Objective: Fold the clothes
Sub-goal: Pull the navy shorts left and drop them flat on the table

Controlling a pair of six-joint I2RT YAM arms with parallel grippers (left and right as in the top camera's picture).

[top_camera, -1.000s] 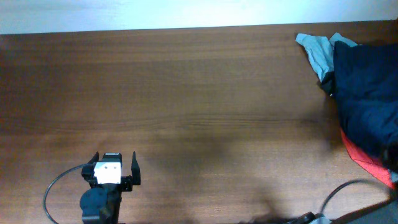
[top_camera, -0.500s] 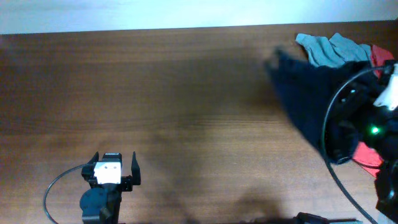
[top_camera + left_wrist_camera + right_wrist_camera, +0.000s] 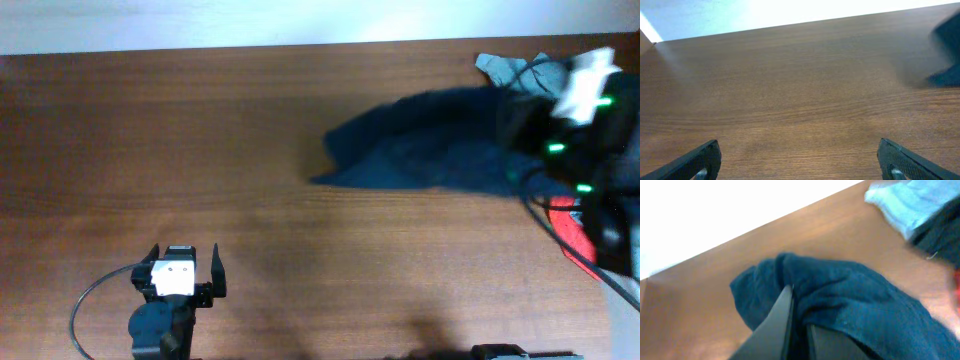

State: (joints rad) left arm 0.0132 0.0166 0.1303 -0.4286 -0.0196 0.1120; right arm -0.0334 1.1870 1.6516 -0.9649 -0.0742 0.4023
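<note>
The dark navy blue shorts stretch in a blurred band from the table's right side toward its middle. In the right wrist view the shorts are bunched around my right gripper, which is shut on a fold of the cloth. In the overhead view the right gripper is at the far right, mostly hidden by cloth and arm. My left gripper is open and empty near the front left edge; it also shows in the left wrist view, with the tip of the shorts far off to the right.
A grey garment lies at the back right corner; it also shows in the right wrist view. A red garment lies at the right edge under the right arm. Cables run along the front edge.
My right gripper has pulled the navy shorts off the pile at the right and swung them left across the table. The left arm has not moved.
</note>
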